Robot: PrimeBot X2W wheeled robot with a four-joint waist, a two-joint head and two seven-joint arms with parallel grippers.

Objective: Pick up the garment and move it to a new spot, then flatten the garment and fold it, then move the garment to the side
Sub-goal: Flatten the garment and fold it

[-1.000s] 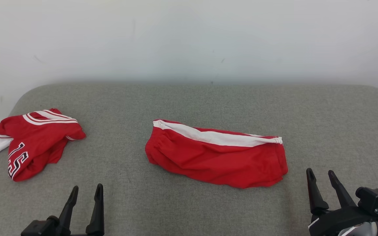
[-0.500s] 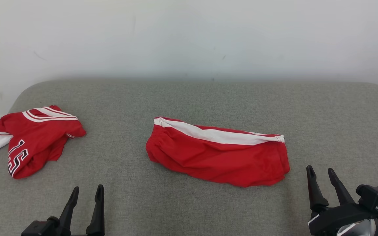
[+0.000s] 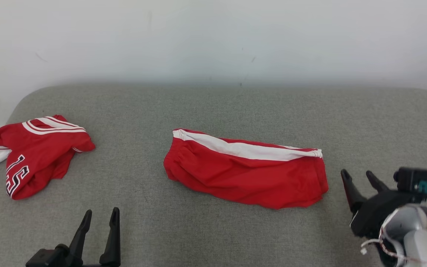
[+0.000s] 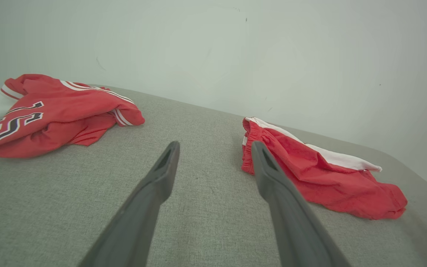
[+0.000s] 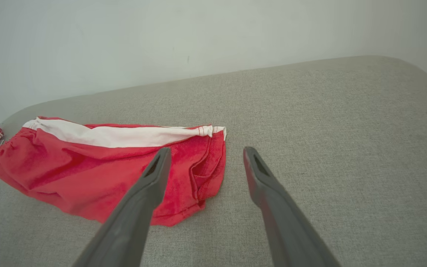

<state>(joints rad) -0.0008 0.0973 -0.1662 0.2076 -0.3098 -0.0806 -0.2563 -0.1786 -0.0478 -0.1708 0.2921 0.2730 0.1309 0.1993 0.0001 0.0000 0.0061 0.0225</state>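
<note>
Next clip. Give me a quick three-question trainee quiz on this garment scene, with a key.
1. Which garment lies nearer the right gripper: A, the crumpled red jersey numbered 15, or B, the red fabric shorts with a white stripe?
2. True or false: the left gripper stands open, touching neither garment.
3. Fill in: both garments lie on a ____ upholstered surface.
Key: 1 B; 2 true; 3 grey.

Soft, matt red cloth shorts [image 3: 245, 176] lie on a coarse-woven grey fabric surface [image 3: 213, 107].
</note>
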